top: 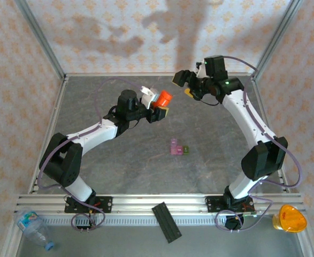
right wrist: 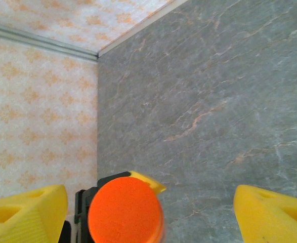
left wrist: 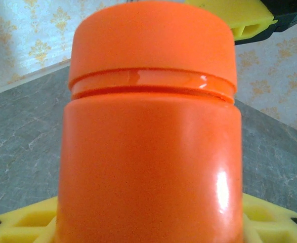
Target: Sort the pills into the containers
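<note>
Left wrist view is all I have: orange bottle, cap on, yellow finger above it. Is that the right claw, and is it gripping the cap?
Observer: Yes, that's the right claw. Its wrist view shows it open, with a finger on each side of the cap, not clamped.
Operator: Bottle on the table?
Observer: The top view has the left claw holding the orange bottle, apparently lifted off the table.
Operator: Containers?
Observer: The pink and green containers sit on the table between the arms, nearer the bases.
</note>
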